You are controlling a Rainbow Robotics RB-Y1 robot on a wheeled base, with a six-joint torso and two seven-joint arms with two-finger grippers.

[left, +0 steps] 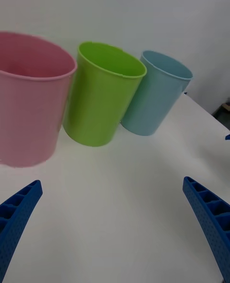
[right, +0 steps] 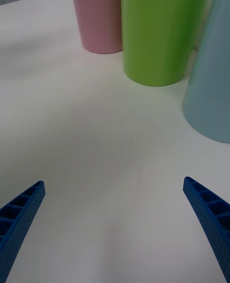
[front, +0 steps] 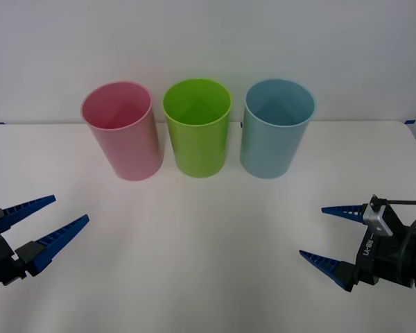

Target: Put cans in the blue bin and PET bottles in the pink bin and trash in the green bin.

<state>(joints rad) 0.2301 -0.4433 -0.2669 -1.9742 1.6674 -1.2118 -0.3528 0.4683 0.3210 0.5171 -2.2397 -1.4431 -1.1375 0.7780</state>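
Three tall bins stand upright in a row at the back of the white table: the pink bin (front: 123, 132) on the left, the green bin (front: 197, 128) in the middle, the blue bin (front: 275, 130) on the right. They also appear as pink bin (left: 29, 106), green bin (left: 101, 96), blue bin (left: 155, 94), and as pink bin (right: 97, 12), green bin (right: 160, 27), blue bin (right: 213, 86). My left gripper (front: 71, 212) hovers open at the front left, my right gripper (front: 312, 232) open at the front right, both holding nothing. Cans, PET bottles and trash are out of view.
The white table (front: 194, 243) stretches bare between the two grippers and the bins. A pale wall rises behind the table's far edge.
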